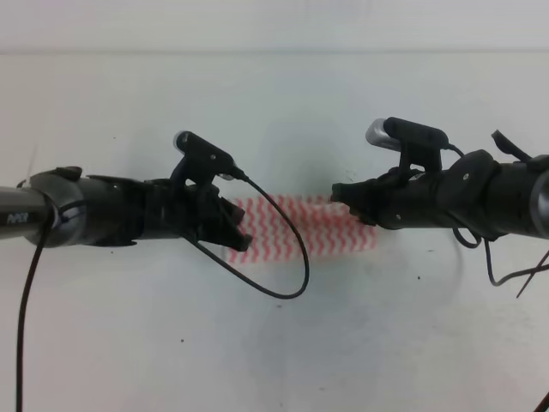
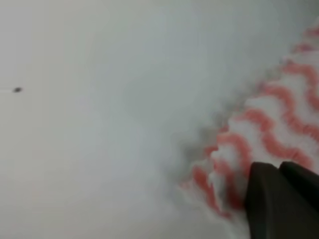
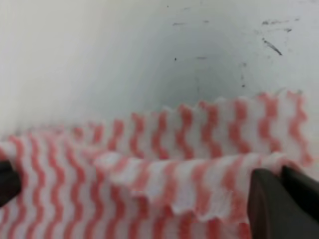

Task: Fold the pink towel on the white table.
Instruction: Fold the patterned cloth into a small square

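Looks like both arms are pinching the pink towel (image 1: 300,227) at opposite ends so it's lifting and doubling over. The left gripper (image 1: 240,230) is clamping the left edge, fingers (image 2: 279,199) closed on the cloth. The right gripper (image 1: 343,196) is gripping a raised, folded-over edge (image 3: 174,179). The towel is lying mid-table between them. Farther out, the white table (image 1: 274,343) is showing only dark specks and scuffs, running back to a pale wall.
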